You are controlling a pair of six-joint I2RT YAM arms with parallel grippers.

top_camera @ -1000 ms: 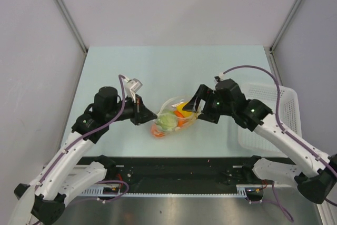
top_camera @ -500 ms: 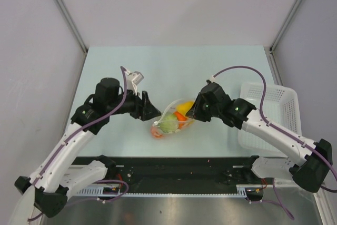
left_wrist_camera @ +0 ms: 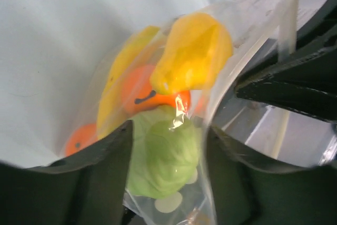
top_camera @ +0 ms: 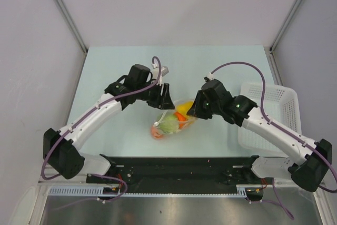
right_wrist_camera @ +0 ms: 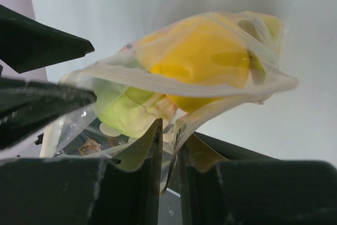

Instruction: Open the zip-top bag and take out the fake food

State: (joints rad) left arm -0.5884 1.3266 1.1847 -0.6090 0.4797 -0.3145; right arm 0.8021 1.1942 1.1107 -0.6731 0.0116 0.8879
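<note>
Pinches the zip-top bag [top_camera: 171, 119] at frame centre with right fingers [right_wrist_camera: 147, 172], left fingers [left_wrist_camera: 105, 162] spread astride it, risking slick film slipping free under pull.

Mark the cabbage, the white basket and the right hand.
cabbage [left_wrist_camera: 163, 156], left wrist view, centre of its green body.
white basket [top_camera: 284, 110], top view, bare mesh floor.
right hand [right_wrist_camera: 169, 130], right wrist view, midway between fingertips shut on the zip-top bag [right_wrist_camera: 210, 85].

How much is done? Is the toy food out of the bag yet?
Not yet. The right gripper pinches an edge of the zip-top bag, and the open left gripper straddles it. All the fake food is inside; pulling the bag open and taking it out is left.
</note>
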